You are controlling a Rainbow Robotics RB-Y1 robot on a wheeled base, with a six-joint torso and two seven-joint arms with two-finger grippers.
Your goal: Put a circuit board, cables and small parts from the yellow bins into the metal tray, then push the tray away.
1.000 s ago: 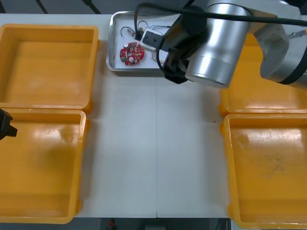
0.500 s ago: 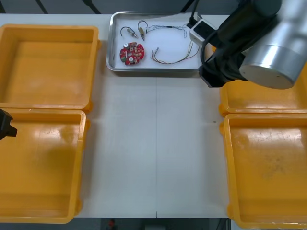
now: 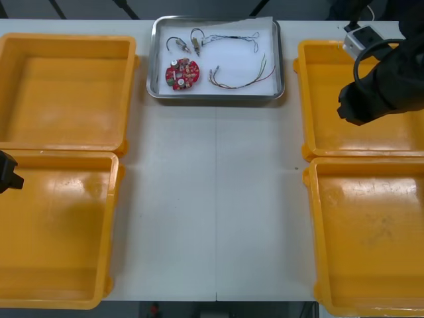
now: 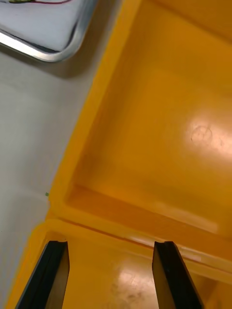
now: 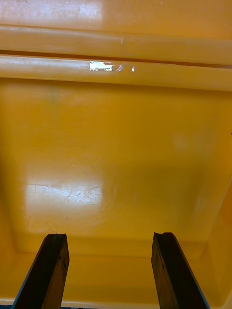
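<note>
While right end effector hangs open, empty, over yellow bins, metal tray nearby, left end effector open

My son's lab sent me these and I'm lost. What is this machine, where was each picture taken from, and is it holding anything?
It is a two-armed robot at a table. One picture looks down from above the arms; the other two come from a camera on each wrist. Four yellow bins flank a metal tray that holds a red circuit board, cables and small metal parts. The right gripper hangs over the right bins, the left gripper over a left bin. Both are open and hold nothing.
</note>
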